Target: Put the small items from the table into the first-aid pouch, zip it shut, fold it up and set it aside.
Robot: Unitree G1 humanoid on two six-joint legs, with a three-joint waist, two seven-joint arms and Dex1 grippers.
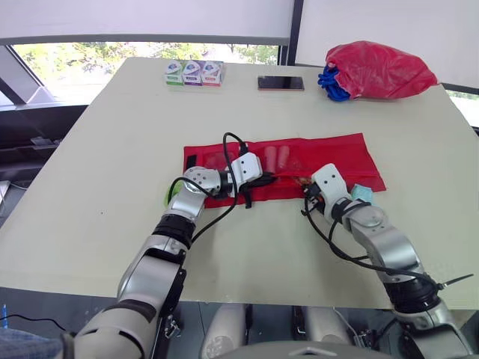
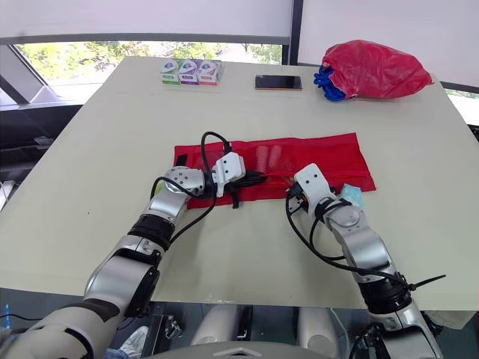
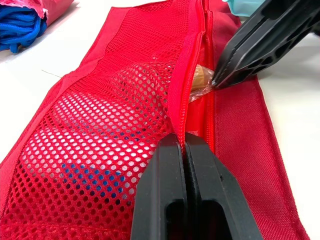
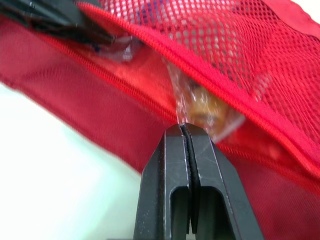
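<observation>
The red first-aid pouch (image 1: 322, 153) lies unfolded flat at mid-table. My left gripper (image 3: 184, 137) is shut on the zipper edge of its mesh pocket (image 3: 115, 100), holding that edge up. My right gripper (image 4: 183, 127) is shut on the clear wrapper of a small brownish wrapped item (image 4: 205, 107), which sits right at the pocket's mouth. Items with blue print (image 3: 90, 175) show through the mesh. In the head views the two grippers, left (image 1: 271, 179) and right (image 1: 305, 183), sit a short gap apart along the pocket's zipper line. A teal packet (image 1: 361, 193) lies beside my right wrist, and a green item (image 1: 171, 196) peeks out under my left forearm.
Three small boxes (image 1: 193, 72) and a phone (image 1: 281, 83) lie along the far edge. A red plastic bag (image 1: 378, 69) with a blue bundle (image 1: 333, 86) sits at the far right. Bare tabletop (image 1: 112, 164) stretches to the left of the pouch.
</observation>
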